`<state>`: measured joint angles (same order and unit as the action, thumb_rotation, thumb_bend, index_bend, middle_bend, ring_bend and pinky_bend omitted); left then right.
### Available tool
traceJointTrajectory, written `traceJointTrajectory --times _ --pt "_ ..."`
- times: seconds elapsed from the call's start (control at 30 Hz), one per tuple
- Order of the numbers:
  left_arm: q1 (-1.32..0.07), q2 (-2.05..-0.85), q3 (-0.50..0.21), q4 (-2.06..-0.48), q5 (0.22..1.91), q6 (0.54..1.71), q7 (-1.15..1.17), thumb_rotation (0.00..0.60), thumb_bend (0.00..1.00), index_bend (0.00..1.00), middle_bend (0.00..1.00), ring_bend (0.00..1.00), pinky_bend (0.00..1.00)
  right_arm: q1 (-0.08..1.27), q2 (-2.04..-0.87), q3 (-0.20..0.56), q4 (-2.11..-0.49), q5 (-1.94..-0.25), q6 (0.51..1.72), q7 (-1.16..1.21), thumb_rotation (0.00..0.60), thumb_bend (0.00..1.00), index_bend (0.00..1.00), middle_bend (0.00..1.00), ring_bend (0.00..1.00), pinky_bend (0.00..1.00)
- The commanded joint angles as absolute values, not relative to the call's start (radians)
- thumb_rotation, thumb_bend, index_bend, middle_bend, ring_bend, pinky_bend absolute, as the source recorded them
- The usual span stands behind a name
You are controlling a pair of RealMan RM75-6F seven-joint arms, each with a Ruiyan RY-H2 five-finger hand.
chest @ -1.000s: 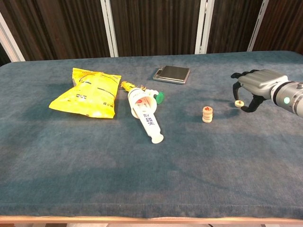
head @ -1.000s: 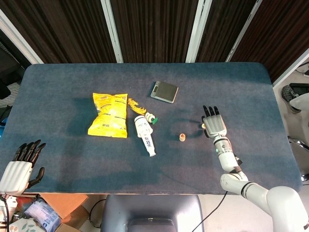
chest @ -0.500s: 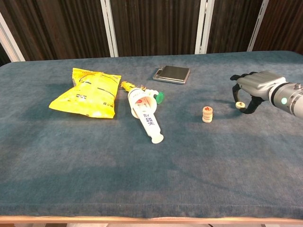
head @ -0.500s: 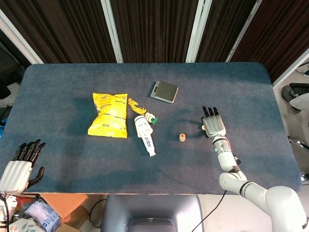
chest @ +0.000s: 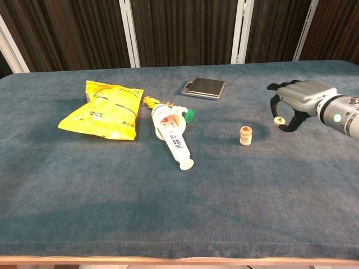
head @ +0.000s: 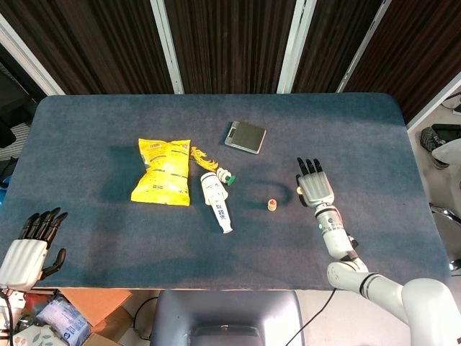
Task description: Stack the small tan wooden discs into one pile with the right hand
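Right hand (chest: 296, 101) is low over the blue worktop (chest: 112, 190) now, and there's a single tan disc (chest: 277, 119) pinched under it, caught between the thumb and the dark fingers (chest: 279, 87) curled in above it; in the head view the same hand (head: 314, 187) shows from on top, palm down, and the disc itself is hidden beneath it. The pile of discs (chest: 245, 135) stands upright on the cloth to the hand's left, near it but apart (a red mark shows on the top of the stack), and in the head view that pile (head: 271, 205) sits between the hand and the white tube (head: 217, 201). That tube lies on its side, nozzle pointing toward the near edge, with a small green cap (chest: 189, 115) just beside its upper end. Further left, a yellow snack bag (chest: 104, 110) lies flat, and a flat grey device (chest: 203, 87) rests toward the far side of the worktop, behind the tube. Down at the near left corner, the left hand (head: 30, 245) hangs off the edge of the worktop, fingers spread and holding nothing; the chest view does not show it.
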<state>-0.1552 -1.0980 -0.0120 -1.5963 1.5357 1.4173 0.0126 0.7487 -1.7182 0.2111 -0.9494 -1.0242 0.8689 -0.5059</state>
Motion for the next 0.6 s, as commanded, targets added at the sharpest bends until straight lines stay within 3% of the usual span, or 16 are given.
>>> traceJointTrajectory --times 0.03,0.3,0.6 --pt "-0.156 -1.097 -0.013 -1.597 1.532 1.415 0.012 0.600 0.51 0.00 0.00 0.00 0.04 0.732 -1.662 0.213 -1.056 -1.066 0.924 -0.485 0.600 0.48 0.68 0.04 0.00 0.00" --pt "-0.155 -1.094 -0.018 -1.596 1.526 1.418 0.000 0.600 0.51 0.00 0.00 0.00 0.04 0.714 -1.579 0.191 -1.272 -1.110 0.958 -0.492 0.600 0.48 0.67 0.04 0.00 0.00" --pt "-0.152 -1.092 -0.016 -1.594 1.533 1.426 -0.009 0.600 0.51 0.00 0.00 0.00 0.04 0.731 -1.594 0.185 -1.296 -1.087 0.949 -0.534 0.600 0.48 0.67 0.04 0.00 0.00"
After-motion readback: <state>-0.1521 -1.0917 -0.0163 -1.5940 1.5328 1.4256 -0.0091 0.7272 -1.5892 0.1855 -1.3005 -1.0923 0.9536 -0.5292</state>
